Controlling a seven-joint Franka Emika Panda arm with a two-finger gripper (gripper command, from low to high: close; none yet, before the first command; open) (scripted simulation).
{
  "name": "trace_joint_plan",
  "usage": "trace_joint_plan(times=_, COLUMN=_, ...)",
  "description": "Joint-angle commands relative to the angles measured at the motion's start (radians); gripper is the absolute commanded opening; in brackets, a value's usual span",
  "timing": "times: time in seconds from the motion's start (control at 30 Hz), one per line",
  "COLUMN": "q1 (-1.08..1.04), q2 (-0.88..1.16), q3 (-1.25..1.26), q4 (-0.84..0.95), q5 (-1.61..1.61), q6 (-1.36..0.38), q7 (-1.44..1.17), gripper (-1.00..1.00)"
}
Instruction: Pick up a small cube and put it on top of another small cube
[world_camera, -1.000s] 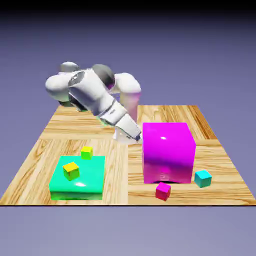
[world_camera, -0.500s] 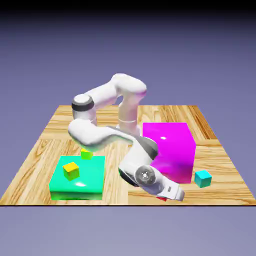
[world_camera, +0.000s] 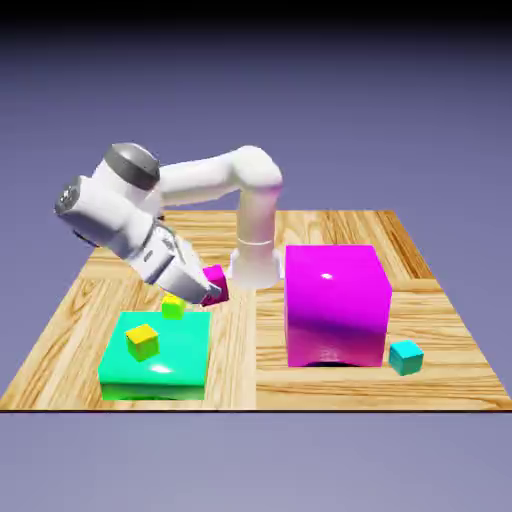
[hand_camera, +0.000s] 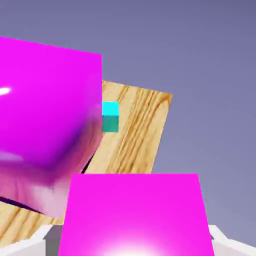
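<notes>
Pickup looks done imo: gripper (world_camera: 207, 291) fingers closed tight on the small cube (world_camera: 215, 282), holding it in the air just past the green block's (world_camera: 160, 362) far edge. Left: set it onto another small cube, prob the yellow cube (world_camera: 143, 342) nearby.

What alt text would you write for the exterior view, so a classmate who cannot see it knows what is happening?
A white robot arm's gripper holds a small magenta cube in the air, beside a lime cube and a green slab carrying a yellow cube. To the exterior view's right stand a large magenta block and a teal cube on the wooden table.
</notes>
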Motion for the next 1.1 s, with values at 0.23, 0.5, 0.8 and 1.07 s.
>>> trace_joint_plan(times=0.23, q1=-0.29, q2=0.013, q3=0.264, q4=0.019, q5=0.147, q6=-0.016, q7=0.313, gripper=-1.0)
trace_joint_plan(times=0.5, q1=-0.58, q2=0.026, q3=0.527, q4=0.038, q5=0.295, q6=-0.033, q7=0.627, gripper=-1.0)
trace_joint_plan(times=0.8, q1=-0.906, q2=0.04, q3=0.824, q4=0.059, q5=0.461, q6=-0.053, q7=0.979, gripper=-1.0)
trace_joint_plan(times=1.07, q1=-1.196, q2=0.053, q3=1.088, q4=0.078, q5=0.608, q6=-0.07, q7=1.293, gripper=-1.0)
